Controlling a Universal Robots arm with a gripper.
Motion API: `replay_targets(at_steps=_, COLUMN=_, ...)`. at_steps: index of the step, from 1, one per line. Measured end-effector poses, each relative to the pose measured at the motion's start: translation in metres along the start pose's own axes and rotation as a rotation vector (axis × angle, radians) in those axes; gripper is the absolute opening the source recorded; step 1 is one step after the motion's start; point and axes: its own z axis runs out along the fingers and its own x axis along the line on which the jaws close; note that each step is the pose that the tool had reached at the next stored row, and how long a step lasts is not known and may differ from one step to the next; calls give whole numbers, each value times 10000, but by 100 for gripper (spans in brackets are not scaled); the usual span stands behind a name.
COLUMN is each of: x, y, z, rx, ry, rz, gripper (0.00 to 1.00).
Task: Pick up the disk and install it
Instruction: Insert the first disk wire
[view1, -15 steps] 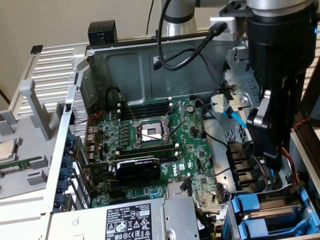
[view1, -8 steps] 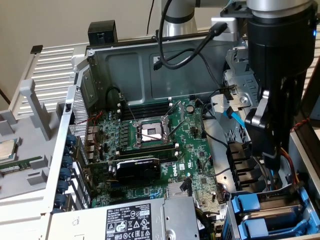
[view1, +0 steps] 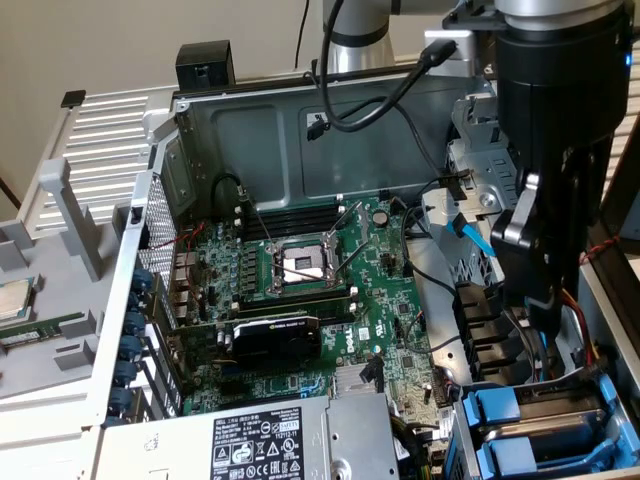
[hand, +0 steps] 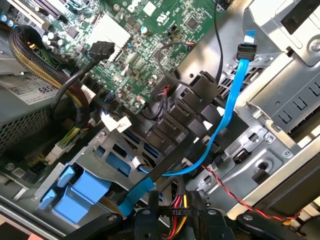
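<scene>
— Blue plastic, nearest the lens: is that the disk (view1: 495, 410)?
— I read it so. Its carrier frame sits in the drive cage (hand: 107, 137) at the case's corner, beside the grey power-supply box (view1: 330, 430); its metal body I cannot make out.
— And the gripper (hand: 178, 219)?
— It hangs just above that cage, jaws released and part-way apart, grasping nothing; a wire bundle (hand: 182, 202) crosses the gap. A light-blue cable (hand: 227, 110) loops just beyond. Farther off lies the green motherboard (view1: 400, 340) with its processor socket (view1: 300, 265); farthest, the grey case wall (view1: 300, 140).
</scene>
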Motion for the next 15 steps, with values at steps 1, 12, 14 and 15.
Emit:
replay_targets(at_steps=1, x=-2, y=-1, z=1, rx=-3, ry=-2, rz=1, gripper=35)
replay_targets(at_steps=12, x=-48, y=-20, z=15, rx=-18, ry=145, rz=494, gripper=35)
replay_targets(at_steps=14, x=-56, y=-25, z=16, rx=-18, ry=146, rz=494, gripper=35)
replay_targets(at_steps=15, x=-57, y=-24, z=15, rx=-17, ry=147, rz=494, gripper=35)
